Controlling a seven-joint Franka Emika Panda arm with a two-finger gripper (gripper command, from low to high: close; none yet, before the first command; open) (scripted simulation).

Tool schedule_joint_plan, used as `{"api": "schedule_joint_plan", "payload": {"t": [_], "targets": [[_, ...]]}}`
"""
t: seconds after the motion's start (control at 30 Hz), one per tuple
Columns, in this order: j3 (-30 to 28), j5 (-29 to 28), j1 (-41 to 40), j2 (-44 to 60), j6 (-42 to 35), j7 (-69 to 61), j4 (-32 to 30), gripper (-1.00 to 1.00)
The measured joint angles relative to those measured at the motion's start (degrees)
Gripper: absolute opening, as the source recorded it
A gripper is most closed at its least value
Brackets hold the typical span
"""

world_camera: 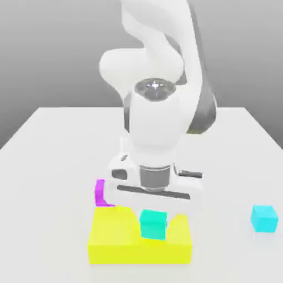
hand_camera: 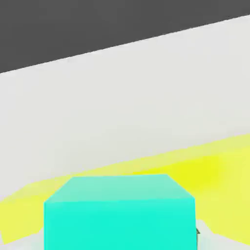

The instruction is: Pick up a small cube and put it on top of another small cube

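The small cube (world_camera: 153,224), plain teal, sits directly under my hand, over the flat yellow block (world_camera: 110,236). My gripper (world_camera: 153,212) is down on it and shut on its sides; the hand's body hides the fingers. In the hand view the small cube (hand_camera: 119,215) looms very close, with the yellow block (hand_camera: 210,168) just behind it. I cannot tell whether the cube rests on the yellow block or hangs slightly above it.
A bluer cyan cube (world_camera: 264,218) of like size stands alone on the white table (world_camera: 50,166) at the exterior view's right. A small magenta block (world_camera: 100,192) stands behind the yellow block's left corner, partly hidden by the hand.
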Motion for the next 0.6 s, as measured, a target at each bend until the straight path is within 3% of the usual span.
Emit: {"api": "schedule_joint_plan", "payload": {"t": [0.3, 0.47, 0.5, 0.6], "targets": [[10.0, -2.7, 19.1, -0.8, -3.4, 7.3, 2.7, -1.00], [7.5, -8.8, 21.4, 8.1, 4.4, 12.2, 3.5, -1.00], [7.0, -9.5, 21.8, 9.1, 5.3, 12.7, 3.5, 1.00], [7.0, -9.5, 21.8, 9.1, 5.3, 12.7, 3.5, 1.00]]}}
